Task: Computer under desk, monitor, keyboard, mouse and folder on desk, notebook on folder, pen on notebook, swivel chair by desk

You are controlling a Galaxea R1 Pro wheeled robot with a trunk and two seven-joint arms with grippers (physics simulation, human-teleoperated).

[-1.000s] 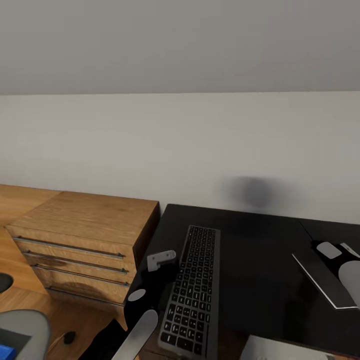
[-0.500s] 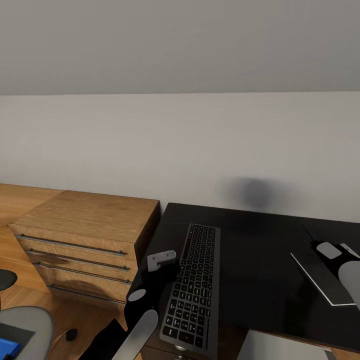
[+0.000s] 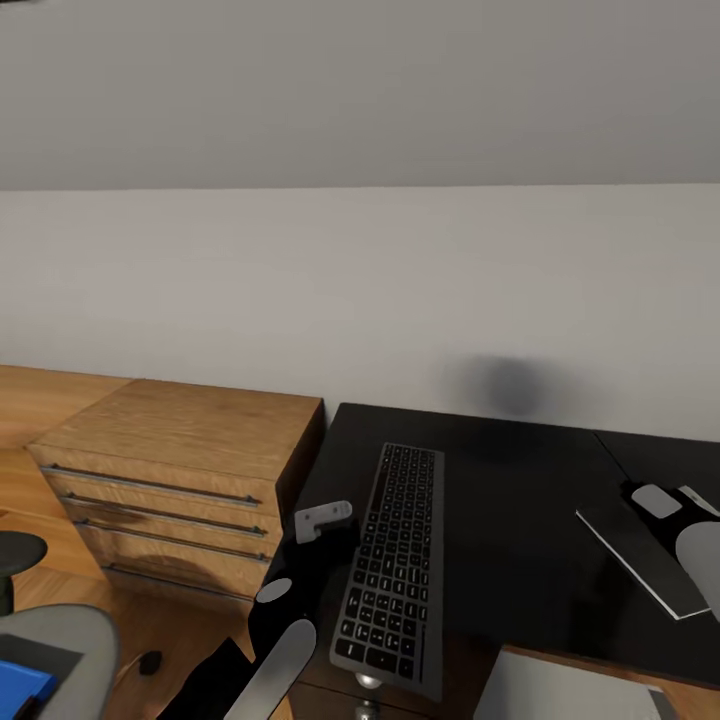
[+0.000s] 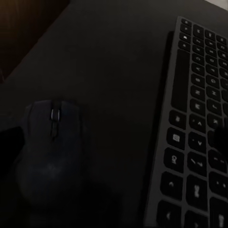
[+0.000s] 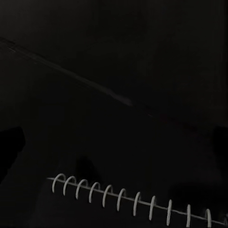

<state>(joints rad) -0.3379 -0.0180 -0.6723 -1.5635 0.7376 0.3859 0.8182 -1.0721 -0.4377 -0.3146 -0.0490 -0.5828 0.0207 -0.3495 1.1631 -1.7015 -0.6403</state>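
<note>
Mouse, small dark rounded, lay beside slim grey-framed keyboard near black desk's left edge; my left gripper's opening unclear; a nudge risked knocking it off.

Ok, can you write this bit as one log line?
keyboard: on desk | mouse: beside keyboard | notebook: by right arm | folder: on swivel chair

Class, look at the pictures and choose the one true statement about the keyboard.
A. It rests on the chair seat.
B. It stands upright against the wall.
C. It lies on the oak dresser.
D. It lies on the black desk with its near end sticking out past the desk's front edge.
D: the keyboard lies flat on the black desk, and its near end juts out over the desk's front edge; the oak dresser top is bare.
</note>
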